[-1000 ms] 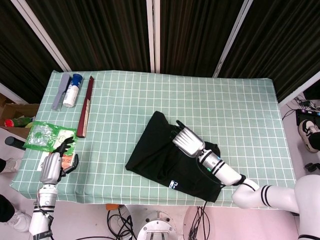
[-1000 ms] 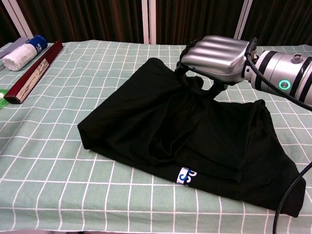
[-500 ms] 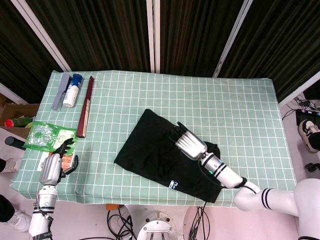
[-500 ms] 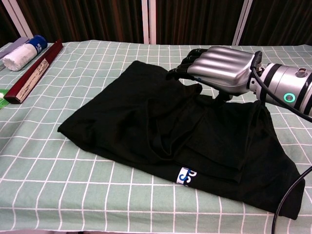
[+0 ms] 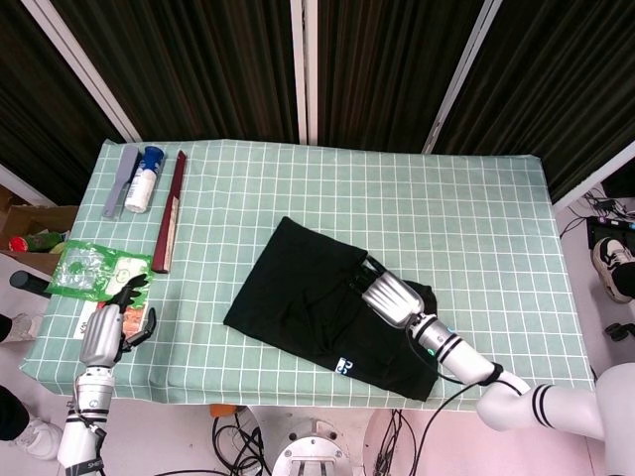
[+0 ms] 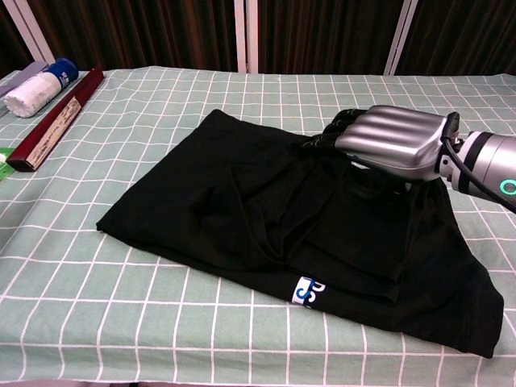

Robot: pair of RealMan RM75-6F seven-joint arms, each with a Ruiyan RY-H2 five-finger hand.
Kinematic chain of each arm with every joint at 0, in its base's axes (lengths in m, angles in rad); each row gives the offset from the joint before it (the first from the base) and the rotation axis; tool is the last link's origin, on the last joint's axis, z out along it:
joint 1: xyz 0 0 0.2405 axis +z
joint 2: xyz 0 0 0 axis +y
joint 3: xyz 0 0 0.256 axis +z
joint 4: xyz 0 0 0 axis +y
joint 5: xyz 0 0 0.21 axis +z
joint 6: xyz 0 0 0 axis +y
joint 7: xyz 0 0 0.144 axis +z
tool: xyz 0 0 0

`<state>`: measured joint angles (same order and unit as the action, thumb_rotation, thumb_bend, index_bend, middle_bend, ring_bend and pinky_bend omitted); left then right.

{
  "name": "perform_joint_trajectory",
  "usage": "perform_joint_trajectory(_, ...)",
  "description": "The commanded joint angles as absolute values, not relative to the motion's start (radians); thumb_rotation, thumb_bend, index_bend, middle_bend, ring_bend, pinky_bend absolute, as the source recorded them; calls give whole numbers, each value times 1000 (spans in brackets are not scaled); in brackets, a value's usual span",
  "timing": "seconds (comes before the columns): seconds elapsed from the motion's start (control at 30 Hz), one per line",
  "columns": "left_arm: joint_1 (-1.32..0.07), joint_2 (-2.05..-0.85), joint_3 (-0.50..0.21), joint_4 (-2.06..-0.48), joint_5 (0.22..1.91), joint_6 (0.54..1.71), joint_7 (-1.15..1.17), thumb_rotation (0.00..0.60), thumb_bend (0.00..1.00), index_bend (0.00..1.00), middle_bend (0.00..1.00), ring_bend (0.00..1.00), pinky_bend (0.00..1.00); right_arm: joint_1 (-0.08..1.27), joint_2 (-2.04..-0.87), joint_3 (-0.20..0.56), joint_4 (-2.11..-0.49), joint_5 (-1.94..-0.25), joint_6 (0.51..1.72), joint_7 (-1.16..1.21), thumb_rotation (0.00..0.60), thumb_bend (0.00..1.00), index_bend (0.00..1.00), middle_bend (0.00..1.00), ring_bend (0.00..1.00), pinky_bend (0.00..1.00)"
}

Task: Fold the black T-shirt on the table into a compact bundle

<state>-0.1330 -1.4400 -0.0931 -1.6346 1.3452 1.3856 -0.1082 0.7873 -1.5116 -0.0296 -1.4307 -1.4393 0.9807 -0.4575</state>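
Chest view gives me the right hand [image 6: 393,145] low over the T-shirt [image 6: 266,218], knuckles up, dark fingers [image 6: 326,139] curled down into the cloth near its far edge. I cannot tell whether they pinch fabric or only press on it. From the head view the same hand [image 5: 389,298] sits on the shirt's right half, its forearm running off toward the near right corner of the table [image 5: 476,208].

The shirt [image 5: 327,312] lies partly folded, flat on the green checked cloth, near the table's front edge and a little right of centre. A white and blue label [image 6: 306,290] shows at its near edge.

My left hand [image 5: 107,330] is well left of the shirt, at the table's near left corner, fingers loosely curled; it holds nothing. Just beyond it lies a green packet [image 5: 94,268]. Further back, left of the shirt, are a dark red strip [image 5: 169,210], a white bottle [image 5: 144,180] with a blue cap, and a grey tool [image 5: 119,178].
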Motion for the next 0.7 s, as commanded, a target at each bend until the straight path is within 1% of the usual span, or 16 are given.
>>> perform_joint_trajectory(0.03, -133, -1438, -95, -1634, 1346, 1387, -108, 276, 448, 134, 188, 253, 305, 769, -1492, -13, -1448, -1446, 1013, -432, 600, 477, 157, 229, 117, 126)
perform_joint_trajectory(0.17, -135, -1432, -100, -1641, 1348, 1391, -103, 278, 448, 134, 188, 253, 305, 782, -1500, 27, -1446, -1439, 1003, -394, 600, 477, 156, 228, 117, 126)
perform_joint_trajectory(0.27, -136, -1428, -102, -1650, 1353, 1396, -95, 278, 448, 134, 188, 253, 305, 823, -1536, 61, -1434, -1427, 946, -367, 600, 477, 157, 225, 117, 126)
perform_joint_trajectory(0.33, -135, -1426, -102, -1653, 1354, 1399, -90, 279, 448, 134, 188, 253, 305, 855, -1565, 82, -1424, -1422, 909, -362, 600, 496, 157, 221, 117, 126)
perform_joint_trajectory(0.43, -131, -1425, -99, -1657, 1351, 1402, -88, 280, 449, 134, 188, 253, 305, 906, -1618, 115, -1410, -1416, 860, -364, 600, 572, 157, 219, 117, 125)
perform_joint_trajectory(0.57, -121, -1423, -94, -1656, 1346, 1408, -92, 281, 449, 134, 188, 253, 305, 968, -1688, 159, -1378, -1361, 785, -401, 600, 675, 153, 216, 117, 126)
perform_joint_trajectory(0.6, -119, -1423, -93, -1655, 1346, 1410, -92, 281, 449, 134, 188, 253, 305, 981, -1702, 165, -1367, -1345, 767, -413, 600, 707, 151, 215, 117, 126)
perform_joint_trajectory(0.7, -113, -1421, -88, -1655, 1346, 1414, -97, 280, 449, 134, 188, 253, 305, 1010, -1732, 169, -1344, -1298, 720, -456, 600, 759, 136, 213, 117, 126)
